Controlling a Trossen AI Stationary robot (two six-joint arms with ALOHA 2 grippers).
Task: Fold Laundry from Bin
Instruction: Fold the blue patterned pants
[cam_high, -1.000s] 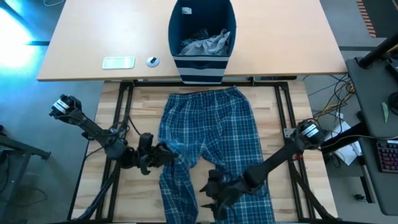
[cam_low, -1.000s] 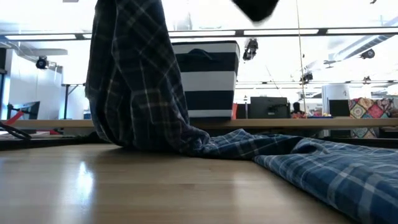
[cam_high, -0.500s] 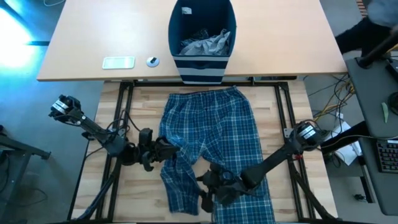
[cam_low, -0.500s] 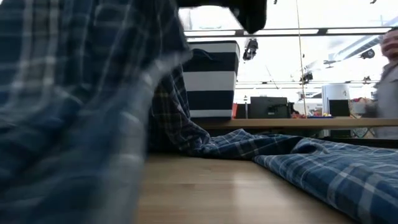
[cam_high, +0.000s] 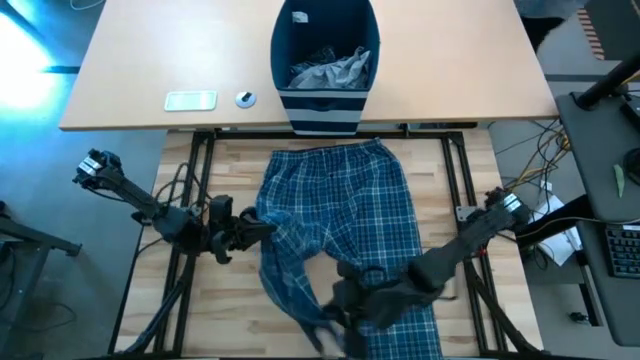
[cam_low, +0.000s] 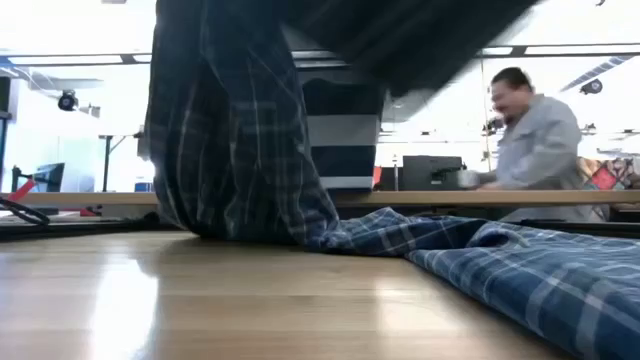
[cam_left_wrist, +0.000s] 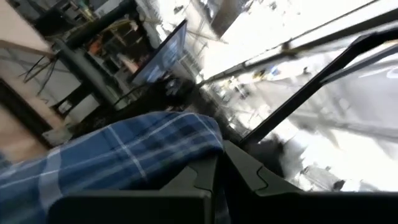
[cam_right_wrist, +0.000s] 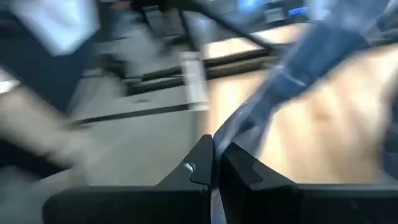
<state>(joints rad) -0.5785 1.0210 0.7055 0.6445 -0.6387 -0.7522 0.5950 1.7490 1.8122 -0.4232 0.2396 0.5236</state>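
Note:
The laundry at work is a pair of blue-and-white plaid trousers, spread on the wooden table with the waist toward the bin. My left gripper is shut on the outer edge of the trousers' left leg. My right gripper, near the table's near edge, is shut on the lower end of that same leg. The leg is raised and gathered into a narrow band between the two grippers. In the low view it hangs as a curtain. A grey garment lies in the bin. My left gripper pinches the outer edge of the left leg between its two shut fingers, coming almost level from the table's left side. The cloth is lifted off the table there and bunches over the fingers. My right gripper pinches the lower end of the left leg between its two shut fingers, coming from the table's right. A narrow strip of cloth runs away from the fingertips. That end is lifted clear of the table.
The right leg and the waist lie flat on the wood. Behind stands a tan table bearing the bin, a white flat object and a small round thing. A person is in the room beyond.
My right gripper has shut on the left leg's lower end and risen, lifting it off the table; the leg, partly raised before, is now gathered into a narrow raised band. My left gripper has gone slightly up and toward the bin with its edge of cloth.

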